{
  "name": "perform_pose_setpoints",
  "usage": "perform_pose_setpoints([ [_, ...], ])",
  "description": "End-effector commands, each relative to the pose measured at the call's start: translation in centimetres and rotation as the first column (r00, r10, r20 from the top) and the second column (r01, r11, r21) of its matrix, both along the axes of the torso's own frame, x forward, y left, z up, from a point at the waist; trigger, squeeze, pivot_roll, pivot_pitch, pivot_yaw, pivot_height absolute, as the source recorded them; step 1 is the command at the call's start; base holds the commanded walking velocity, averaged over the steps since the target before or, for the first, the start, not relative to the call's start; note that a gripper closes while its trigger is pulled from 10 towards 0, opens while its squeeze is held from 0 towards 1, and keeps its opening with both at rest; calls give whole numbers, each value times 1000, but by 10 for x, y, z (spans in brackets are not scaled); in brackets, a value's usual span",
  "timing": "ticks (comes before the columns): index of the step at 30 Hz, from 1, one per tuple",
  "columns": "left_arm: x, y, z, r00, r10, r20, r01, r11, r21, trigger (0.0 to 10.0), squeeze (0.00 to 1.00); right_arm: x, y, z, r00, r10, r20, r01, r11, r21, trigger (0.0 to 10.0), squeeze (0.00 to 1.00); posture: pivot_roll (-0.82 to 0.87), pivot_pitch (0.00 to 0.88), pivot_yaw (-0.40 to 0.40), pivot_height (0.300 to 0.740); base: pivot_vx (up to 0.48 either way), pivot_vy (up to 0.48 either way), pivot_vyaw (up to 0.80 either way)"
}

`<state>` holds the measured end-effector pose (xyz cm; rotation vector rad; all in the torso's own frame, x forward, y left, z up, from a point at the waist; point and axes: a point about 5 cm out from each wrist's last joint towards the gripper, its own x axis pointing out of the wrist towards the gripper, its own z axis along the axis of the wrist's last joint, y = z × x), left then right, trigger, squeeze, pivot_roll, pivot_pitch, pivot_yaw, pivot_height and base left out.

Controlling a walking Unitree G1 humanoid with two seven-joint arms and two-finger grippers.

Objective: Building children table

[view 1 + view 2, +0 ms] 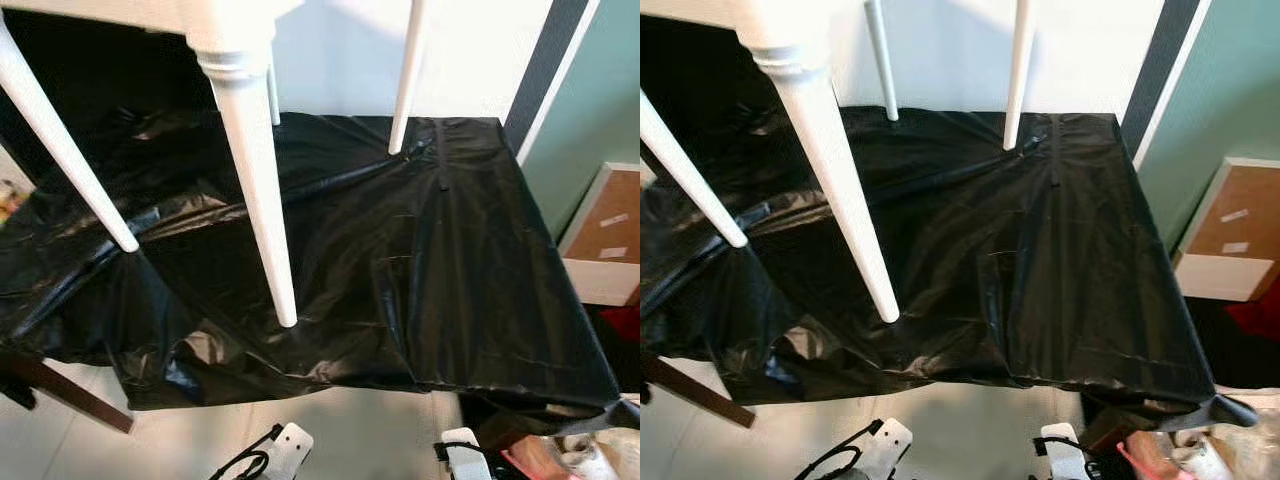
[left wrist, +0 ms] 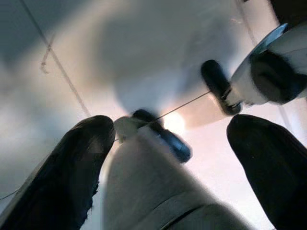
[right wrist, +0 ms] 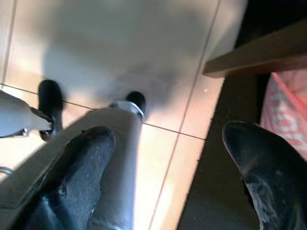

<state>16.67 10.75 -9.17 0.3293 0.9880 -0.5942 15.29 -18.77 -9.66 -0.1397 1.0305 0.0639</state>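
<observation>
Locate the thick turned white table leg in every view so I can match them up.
Left eye view: thick leg left of centre, foot on the black sheet.
Right eye view: the leg further left, on the same sheet.
Left wrist view: left gripper over floor tiles.
Right wrist view: right gripper over floor tiles.
Shared landmark: the black sheet.

Table legs (image 1: 258, 190) on sheet (image 1: 430, 270); box (image 1: 608, 235) right of sheet.

White children table legs (image 1: 255, 190), glossy. Black plastic sheet (image 1: 420, 260), shiny, wrinkled. Pale tiled floor (image 1: 340, 440). Teal wall (image 1: 600, 90) at 2 o'clock. Brown cork board (image 1: 612, 230), white frame. Left tool fingers (image 2: 72, 172) black; right tool fingers (image 3: 81, 163) black.
</observation>
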Motion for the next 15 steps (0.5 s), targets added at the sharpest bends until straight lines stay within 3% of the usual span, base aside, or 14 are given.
perform_pose_setpoints([
  [1, -13, 6, -6, 997, -38, -61, 39, 999, 16, 10000, 0, -9, -1, -3, 999, -41, -21, 41, 999, 4, 10000, 0, -104, 0, 77, 740, 0, 0, 0],
  [8, -14, 7, -6, 991, -115, -65, 117, 993, 22, 10000, 0, -18, -5, -6, 991, -129, -15, 129, 992, 8, 10000, 0, -156, 0, 114, 740, 0, 0, 0],
  [15, -16, 7, -6, 991, -116, -67, 118, 993, 22, 10000, 0, -20, -6, -6, 992, -128, -19, 128, 992, 7, 10000, 0, -140, 0, 103, 740, 0, 0, 0],
])
